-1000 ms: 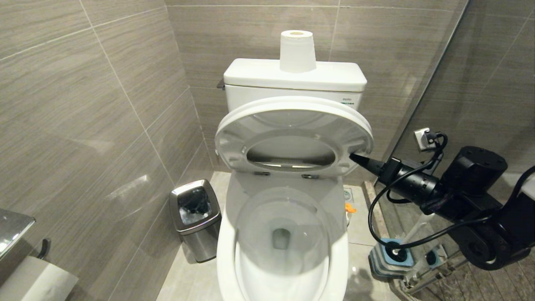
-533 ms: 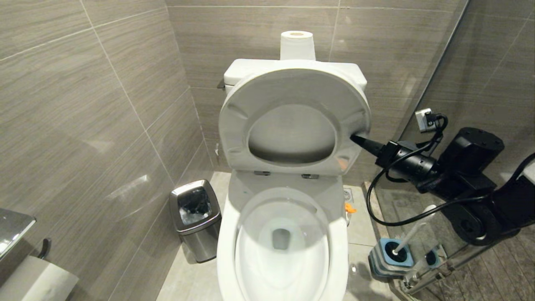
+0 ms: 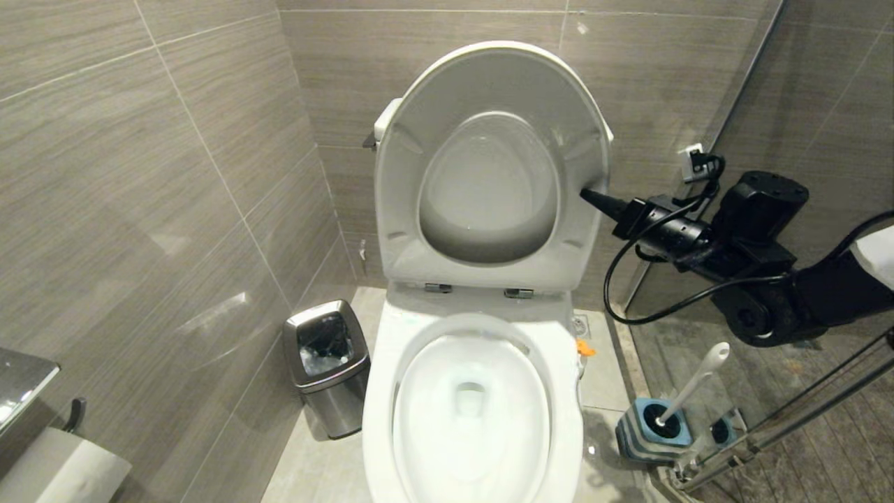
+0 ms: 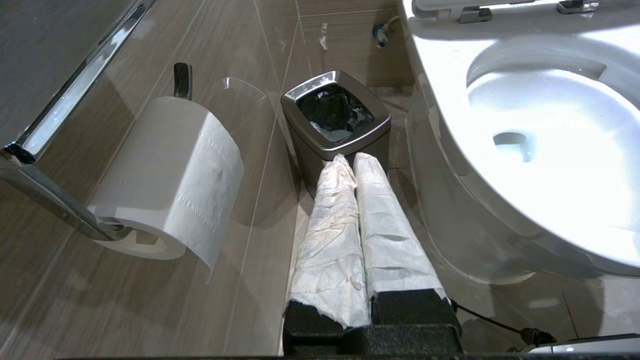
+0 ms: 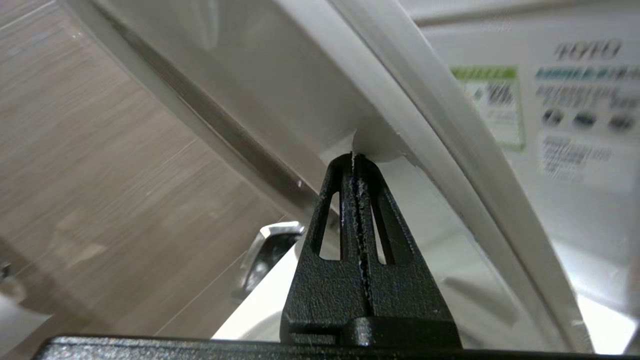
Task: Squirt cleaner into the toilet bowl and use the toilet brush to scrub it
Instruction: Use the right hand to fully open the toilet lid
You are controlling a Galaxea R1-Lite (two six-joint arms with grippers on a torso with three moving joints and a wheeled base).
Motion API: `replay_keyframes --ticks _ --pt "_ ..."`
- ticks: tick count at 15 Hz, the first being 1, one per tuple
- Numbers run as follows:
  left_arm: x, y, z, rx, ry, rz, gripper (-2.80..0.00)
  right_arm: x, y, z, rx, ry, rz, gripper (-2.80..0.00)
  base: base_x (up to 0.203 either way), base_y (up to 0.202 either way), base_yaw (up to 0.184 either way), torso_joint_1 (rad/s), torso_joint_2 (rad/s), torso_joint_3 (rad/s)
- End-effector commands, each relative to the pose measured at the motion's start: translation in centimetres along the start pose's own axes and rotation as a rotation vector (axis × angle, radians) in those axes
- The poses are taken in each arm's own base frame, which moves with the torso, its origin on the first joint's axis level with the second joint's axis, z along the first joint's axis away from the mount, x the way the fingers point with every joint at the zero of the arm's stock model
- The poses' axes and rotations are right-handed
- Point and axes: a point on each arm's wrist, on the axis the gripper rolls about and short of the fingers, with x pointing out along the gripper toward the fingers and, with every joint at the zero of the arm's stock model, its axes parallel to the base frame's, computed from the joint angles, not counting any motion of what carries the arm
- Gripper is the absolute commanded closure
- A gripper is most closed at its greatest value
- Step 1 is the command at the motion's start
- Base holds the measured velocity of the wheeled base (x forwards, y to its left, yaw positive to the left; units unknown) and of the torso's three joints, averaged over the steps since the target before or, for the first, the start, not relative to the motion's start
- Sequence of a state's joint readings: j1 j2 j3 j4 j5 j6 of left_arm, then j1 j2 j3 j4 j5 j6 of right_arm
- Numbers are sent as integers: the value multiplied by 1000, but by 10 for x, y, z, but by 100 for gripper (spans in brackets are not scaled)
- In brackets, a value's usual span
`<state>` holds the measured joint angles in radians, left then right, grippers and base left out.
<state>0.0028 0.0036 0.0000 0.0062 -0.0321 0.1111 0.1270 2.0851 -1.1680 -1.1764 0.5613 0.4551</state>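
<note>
The right gripper [image 3: 587, 195] has its fingers pressed together into a wedge, and the tip sits against the right edge of the raised seat [image 3: 489, 175], seemingly to prop seat and lid upright against the tank so the bowl [image 3: 471, 412] lies open. From the right wrist view the tip [image 5: 352, 160] looks to be touching the seat rim, though the exact contact is hard to make out. The bowl shows clean white ceramic with water at the drain and no blue cleaner yet, so the squirting step has not begun. The brush [image 3: 688, 384] stands in its holder [image 3: 649, 426] on the floor right of the toilet, handle leaning out within reach of the right arm. The left gripper [image 4: 355, 200], fingers together and wrapped in white paper, hangs idle near the bin [image 4: 335, 107], beside the bowl.
</note>
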Motion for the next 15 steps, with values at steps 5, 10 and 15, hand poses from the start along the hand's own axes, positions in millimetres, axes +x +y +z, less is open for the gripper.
replay_keyframes --ticks 5,10,15 --pt "0 0 0 -1 -1 0 0 42 -31 1 1 6 -5 0 0 0 0 0 0 0" --pt "0 0 0 -4 0 1 0 55 -49 -3 7 28 -27 0 0 0 0 0 0 0" --pt "0 0 0 -17 -2 6 0 68 -57 5 -3 28 -41 0 0 0 0 0 0 0"
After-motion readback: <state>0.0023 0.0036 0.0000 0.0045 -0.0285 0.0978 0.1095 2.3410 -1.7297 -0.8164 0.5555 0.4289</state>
